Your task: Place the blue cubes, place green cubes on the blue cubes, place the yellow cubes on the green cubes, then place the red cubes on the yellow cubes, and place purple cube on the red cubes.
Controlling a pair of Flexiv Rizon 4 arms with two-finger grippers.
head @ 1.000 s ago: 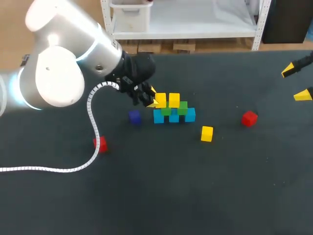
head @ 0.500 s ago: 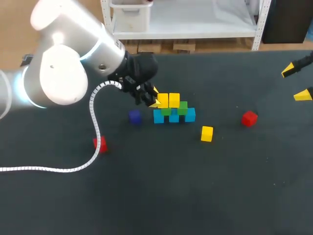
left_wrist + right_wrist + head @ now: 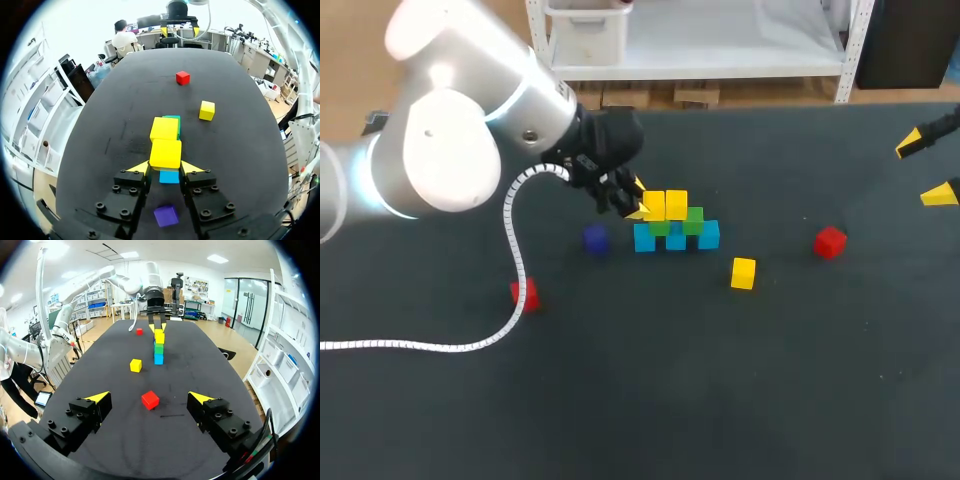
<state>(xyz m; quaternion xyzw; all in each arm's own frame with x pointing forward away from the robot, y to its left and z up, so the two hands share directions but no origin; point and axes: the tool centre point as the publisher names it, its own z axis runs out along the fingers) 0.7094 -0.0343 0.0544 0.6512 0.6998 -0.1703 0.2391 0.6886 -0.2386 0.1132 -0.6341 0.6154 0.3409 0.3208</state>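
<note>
Sitting side by side, two yellow cubes (image 3: 676, 203) top the stack, resting on the green cubes (image 3: 693, 221), which stand on a row of three blue cubes (image 3: 675, 240). The left gripper (image 3: 635, 199) is right at the stack's end yellow cube (image 3: 165, 154); it grips that cube. The purple cube (image 3: 595, 238) lies just beside the blue row, under the left arm. A loose yellow cube (image 3: 743, 272) lies near the stack's other end, and the right red cube (image 3: 830, 242) lies farther out. The right gripper (image 3: 925, 168) hangs spread wide, well apart from the stack, with that red cube ahead of it. The left red cube (image 3: 525, 293) lies on the dark table, below a white coiled cable (image 3: 510, 250) that hangs from the left arm.
</note>
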